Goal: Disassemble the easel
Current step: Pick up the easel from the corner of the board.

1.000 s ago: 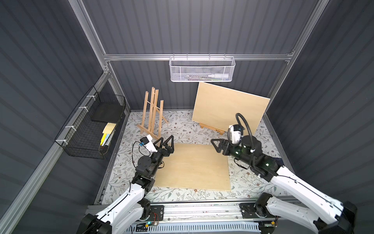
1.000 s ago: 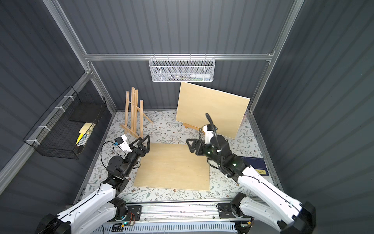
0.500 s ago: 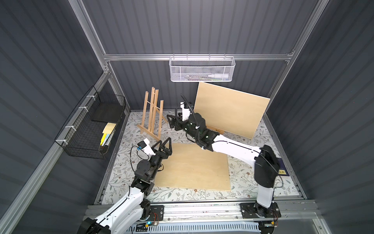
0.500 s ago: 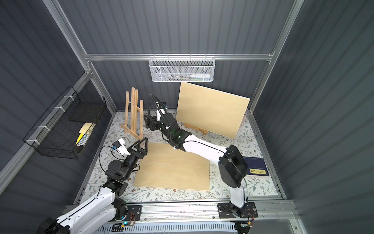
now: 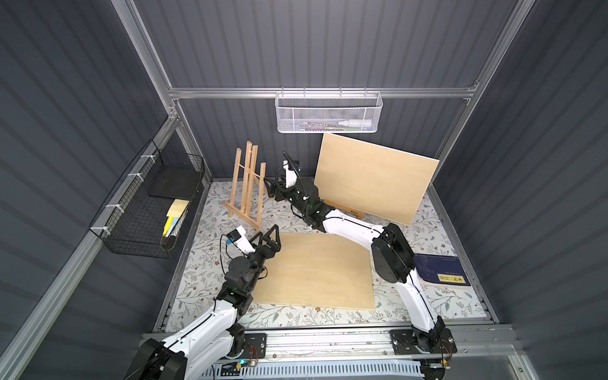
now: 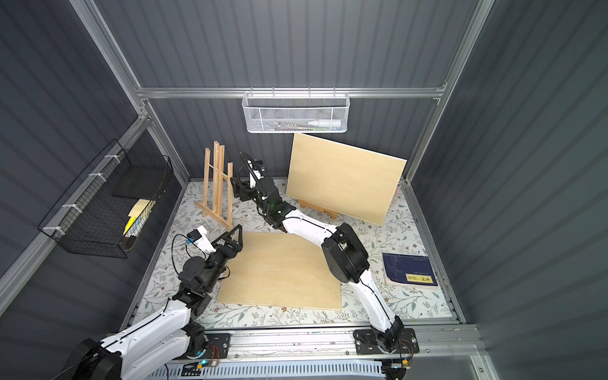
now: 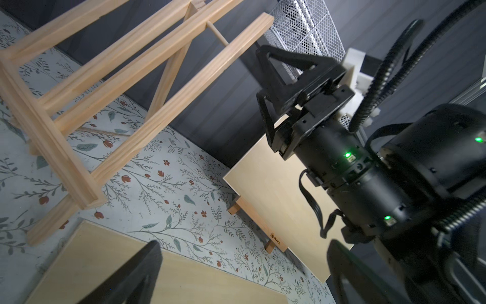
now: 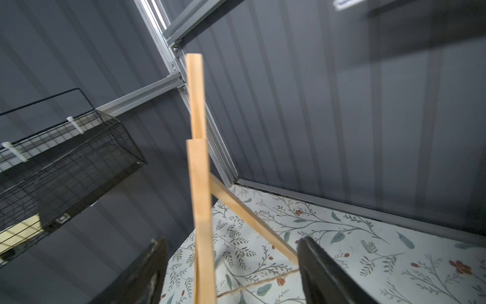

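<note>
The flowered table point(image 5: 204, 263) carries a large pale plywood panel point(image 5: 316, 269) lying flat; beyond the panel's far edge a second plywood sheet point(image 5: 375, 177) leans against the back wall; just beyond the panel's far left corner stands the small light-wood A-frame easel point(image 5: 247, 187), upright and in one piece; the right tool point(image 5: 270, 189) hangs beyond the panel's far edge, just beside the easel's nearest upright, jaws spread wide and empty; in the right wrist view that upright point(image 8: 201, 197) shows between them, with the slanted rear leg point(image 8: 252, 223) behind it; the left tool point(image 5: 268, 232) hovers over the panel's far left corner, jaws likewise apart with nothing in them; this looks like the first grasp, so the task is barely begun; to do it well the right tool should centre on one slat only, clear of the rear leg, and close squarely across its flat faces; the left tool would best pin the bottom ledge point(image 7: 50, 136) first, since so light a frame will likely tip or slide if pulled unbraced
</note>
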`<state>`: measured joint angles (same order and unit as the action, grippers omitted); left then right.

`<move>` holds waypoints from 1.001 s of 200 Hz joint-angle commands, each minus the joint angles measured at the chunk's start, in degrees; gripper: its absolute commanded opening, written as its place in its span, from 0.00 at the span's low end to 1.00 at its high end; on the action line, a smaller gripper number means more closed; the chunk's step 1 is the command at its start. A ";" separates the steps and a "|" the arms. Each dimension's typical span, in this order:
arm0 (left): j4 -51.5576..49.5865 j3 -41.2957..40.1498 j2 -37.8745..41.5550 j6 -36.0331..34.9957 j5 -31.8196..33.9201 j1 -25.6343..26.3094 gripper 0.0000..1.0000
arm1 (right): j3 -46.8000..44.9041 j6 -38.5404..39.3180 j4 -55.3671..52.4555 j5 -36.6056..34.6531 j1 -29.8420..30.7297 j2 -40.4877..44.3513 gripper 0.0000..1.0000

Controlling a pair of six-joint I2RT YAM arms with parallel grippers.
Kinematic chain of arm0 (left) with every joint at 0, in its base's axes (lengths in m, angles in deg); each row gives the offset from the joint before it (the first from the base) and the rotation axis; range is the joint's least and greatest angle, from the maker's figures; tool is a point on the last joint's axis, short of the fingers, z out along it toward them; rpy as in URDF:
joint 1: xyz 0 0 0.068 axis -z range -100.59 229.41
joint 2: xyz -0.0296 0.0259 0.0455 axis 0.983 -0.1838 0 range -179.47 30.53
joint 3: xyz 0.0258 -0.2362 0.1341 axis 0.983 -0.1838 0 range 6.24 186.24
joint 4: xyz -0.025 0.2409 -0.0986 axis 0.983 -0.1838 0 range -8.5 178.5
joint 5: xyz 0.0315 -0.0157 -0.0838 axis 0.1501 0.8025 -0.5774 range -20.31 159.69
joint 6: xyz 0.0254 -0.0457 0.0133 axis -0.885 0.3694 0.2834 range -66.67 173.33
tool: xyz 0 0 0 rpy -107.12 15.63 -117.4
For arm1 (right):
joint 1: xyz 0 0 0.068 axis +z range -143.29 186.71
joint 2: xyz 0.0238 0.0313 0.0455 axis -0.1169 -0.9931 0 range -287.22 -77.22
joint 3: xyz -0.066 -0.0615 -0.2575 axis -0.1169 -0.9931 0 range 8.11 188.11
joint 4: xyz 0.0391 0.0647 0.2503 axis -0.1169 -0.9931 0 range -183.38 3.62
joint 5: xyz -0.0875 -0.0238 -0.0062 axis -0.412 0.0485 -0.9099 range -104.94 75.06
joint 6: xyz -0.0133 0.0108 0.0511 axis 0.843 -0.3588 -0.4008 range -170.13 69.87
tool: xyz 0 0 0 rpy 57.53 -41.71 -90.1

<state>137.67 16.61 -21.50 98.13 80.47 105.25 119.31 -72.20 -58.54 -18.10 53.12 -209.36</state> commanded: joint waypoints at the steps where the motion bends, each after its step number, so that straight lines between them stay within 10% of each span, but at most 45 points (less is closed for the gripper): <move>1: 0.05 0.13 0.51 -1.58 1.98 0.26 0.99 | 3.25 -1.65 2.01 7.03 -0.97 -2.54 0.78; 118: -0.24 1.49 -1.09 -3.45 3.48 0.26 1.00 | -8.81 -6.47 16.18 9.43 -1.50 0.58 0.74; 200: -3.41 0.66 5.13 -3.48 7.97 0.26 1.00 | 0.06 -7.58 4.27 9.41 0.65 -5.02 0.73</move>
<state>135.79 16.61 -18.20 95.77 86.02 105.25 115.59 -79.76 -50.63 -7.83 53.06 -211.57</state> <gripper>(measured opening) 0.994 0.733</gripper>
